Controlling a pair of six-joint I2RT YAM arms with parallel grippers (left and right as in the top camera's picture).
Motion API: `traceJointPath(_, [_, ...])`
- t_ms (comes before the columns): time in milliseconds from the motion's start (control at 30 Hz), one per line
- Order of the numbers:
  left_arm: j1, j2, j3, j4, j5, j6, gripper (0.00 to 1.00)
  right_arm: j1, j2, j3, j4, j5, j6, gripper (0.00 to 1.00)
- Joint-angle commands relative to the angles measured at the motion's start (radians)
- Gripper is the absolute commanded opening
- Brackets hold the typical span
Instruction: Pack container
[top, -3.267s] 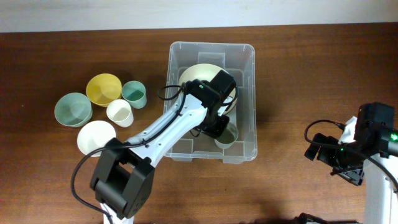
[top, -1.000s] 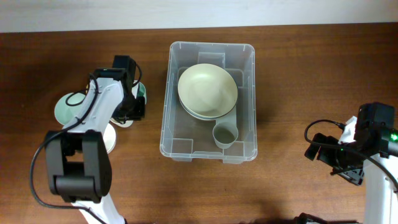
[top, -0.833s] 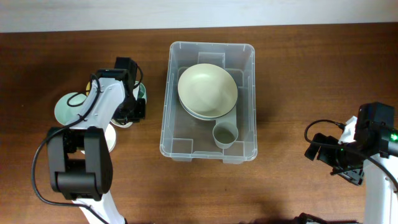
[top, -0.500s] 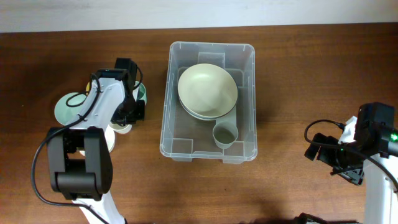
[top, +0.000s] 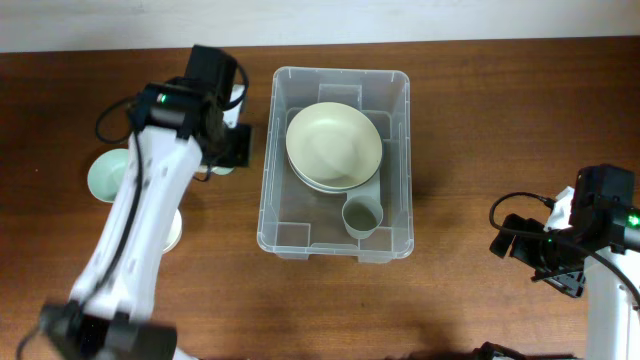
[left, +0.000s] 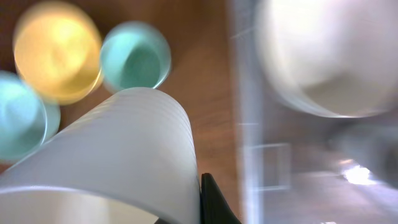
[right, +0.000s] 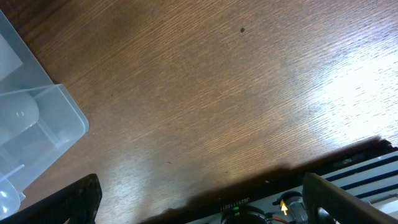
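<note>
While stacked bowls (top: 333, 145) and a greyish cup (top: 362, 215) already sit in the container (top: 268, 200) at mid-frame, I'd judge the packing partly done. The left claw (top: 228, 150) is clenched on a white cup (left: 124, 155) by its right-hand rim. The right claw (right: 200, 186) hangs released, lower right. A yellow bowl (left: 56, 53), teal cup (left: 135, 56) and mint bowl (top: 105, 175) wait on the tabletop (top: 480, 120).

Left gripper (top: 228, 150) has risen toward the container (top: 404, 130) — apparently carrying the white cup (left: 118, 149).
</note>
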Motion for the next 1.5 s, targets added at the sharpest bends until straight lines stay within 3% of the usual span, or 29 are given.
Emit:
traceJointPath(0, [-0.116, -0.053, 0.024, 0.012, 0.072, -0.01, 0.01, 0.004, 0.001, -0.004, 0.0, -0.005, -0.008, 0.99])
traceJointPath(467, [-0.478, 0.132, 0.024, 0.109, 0.168, -0.009, 0.01, 0.005, 0.001, -0.004, 0.0, -0.005, -0.008, 0.99])
traceJointPath(867, [-0.533, 0.224, 0.024, 0.124, 0.189, -0.008, 0.02, 0.005, 0.001, -0.004, 0.0, -0.005, -0.008, 0.99])
traceJointPath(900, [-0.533, 0.224, 0.024, 0.123, 0.189, -0.008, 0.1, 0.004, 0.001, -0.004, 0.0, -0.005, -0.008, 0.99])
traceJointPath(967, [-0.533, 0.224, 0.024, 0.123, 0.189, -0.008, 0.55, 0.005, 0.001, -0.004, 0.0, -0.005, -0.008, 0.99])
traceJointPath(1000, [-0.533, 0.224, 0.024, 0.123, 0.189, -0.008, 0.69, 0.005, 0.001, -0.004, 0.0, -0.005, -0.008, 0.99])
traceJointPath(1100, [-0.533, 0.224, 0.024, 0.123, 0.189, -0.008, 0.99, 0.005, 0.001, -0.004, 0.0, -0.005, -0.008, 0.99])
traceJointPath(1300, [-0.484, 0.201, 0.072, 0.07, 0.108, -0.009, 1.0, 0.005, 0.001, -0.004, 0.0, -0.005, -0.011, 0.99])
traceJointPath(1467, [-0.331, 0.148, 0.17, 0.012, 0.038, -0.009, 0.99, 0.004, 0.001, -0.004, 0.001, -0.006, -0.011, 0.99])
